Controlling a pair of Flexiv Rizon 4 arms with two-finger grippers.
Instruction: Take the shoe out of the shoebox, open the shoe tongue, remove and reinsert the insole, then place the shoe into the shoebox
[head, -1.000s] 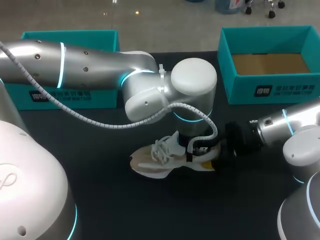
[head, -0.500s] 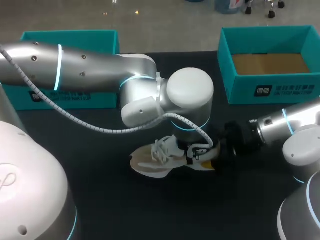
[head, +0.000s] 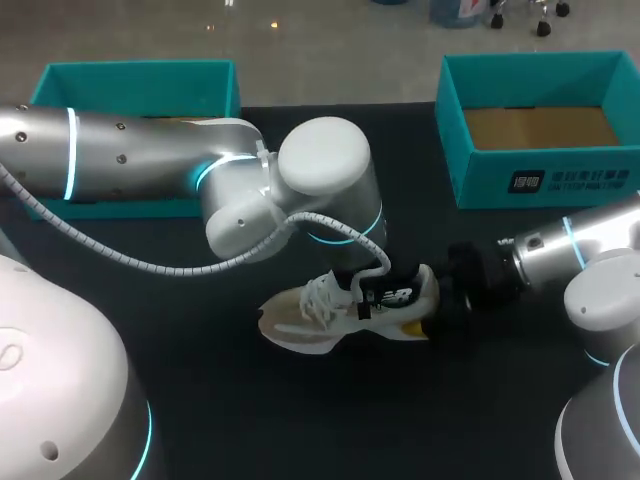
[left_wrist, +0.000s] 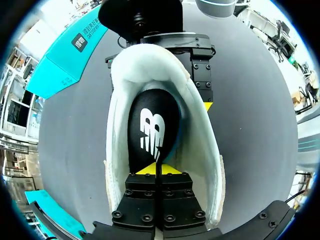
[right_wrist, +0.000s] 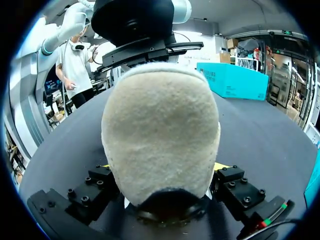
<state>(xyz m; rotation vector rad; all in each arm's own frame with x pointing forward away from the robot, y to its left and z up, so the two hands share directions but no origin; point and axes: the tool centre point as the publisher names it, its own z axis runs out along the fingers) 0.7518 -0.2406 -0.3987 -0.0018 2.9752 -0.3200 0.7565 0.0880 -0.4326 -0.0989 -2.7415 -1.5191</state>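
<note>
Shoe (head: 300, 322) mid-table, heel clamped by right gripper (right_wrist: 164, 169); left gripper (left_wrist: 157, 170) pinches insole (left_wrist: 152, 127).

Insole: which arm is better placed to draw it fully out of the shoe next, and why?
Left. The left tool is shut on the insole inside the opening of the shoe, so it probably only needs to lift. The right tool clamps the heel, steadying the shoe.

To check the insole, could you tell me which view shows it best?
The left wrist view: the black insole lies in the shoe ahead of the left hand. Head view shows a small part; right wrist view, none.
</note>
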